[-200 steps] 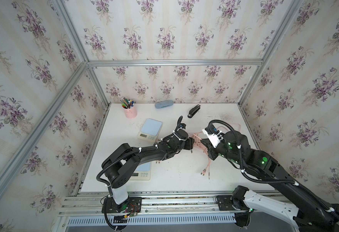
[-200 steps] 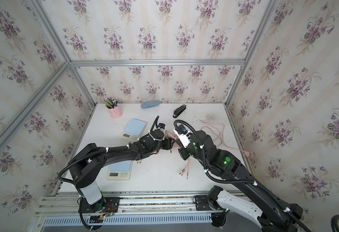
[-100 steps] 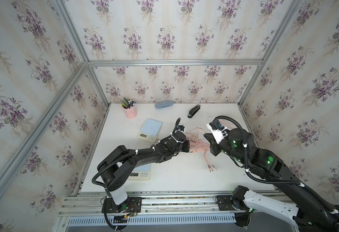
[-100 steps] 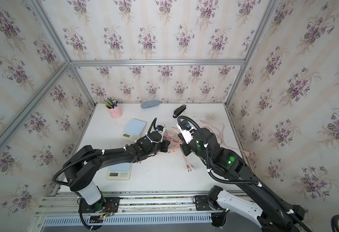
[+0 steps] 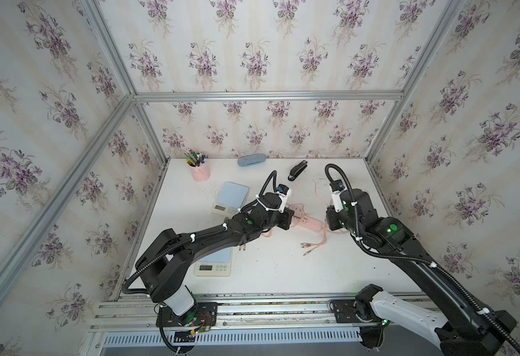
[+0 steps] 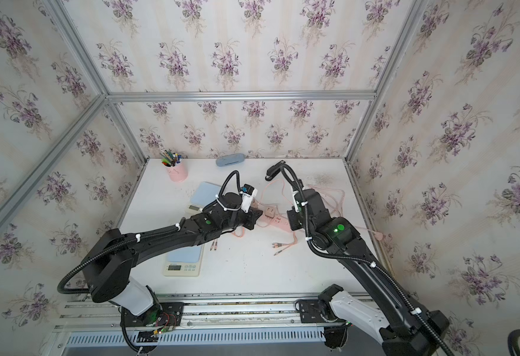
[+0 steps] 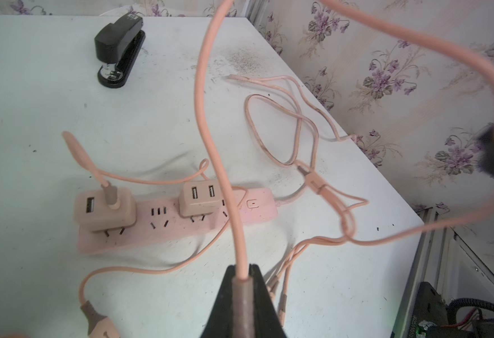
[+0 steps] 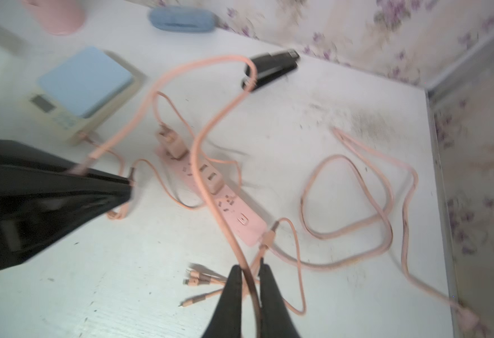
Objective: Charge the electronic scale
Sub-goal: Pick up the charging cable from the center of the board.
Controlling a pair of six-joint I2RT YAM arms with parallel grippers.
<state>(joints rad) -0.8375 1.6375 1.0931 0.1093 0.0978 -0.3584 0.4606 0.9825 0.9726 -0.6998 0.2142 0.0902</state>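
Scale with the blue plate sits just beside the left claw, on the side away from the right claw; a second scale lies nearer the robot's base than the left claw, half under its arm. The left claw is clamped tight on the brown plug sleeve of a pink cable; that cable arcs over to the right claw, whose jaws stand slightly parted with the cable running loosely between them. Beneath both claws lies the pink power strip; one adapter on it has a lead plugged in, another has both ports free. The step in hand looks like freeing a plug end; next it must reach a scale's charging port, with slack paid out. Hidden: the plug's type, either scale's port, which scale is meant; the right wrist view is blurred.
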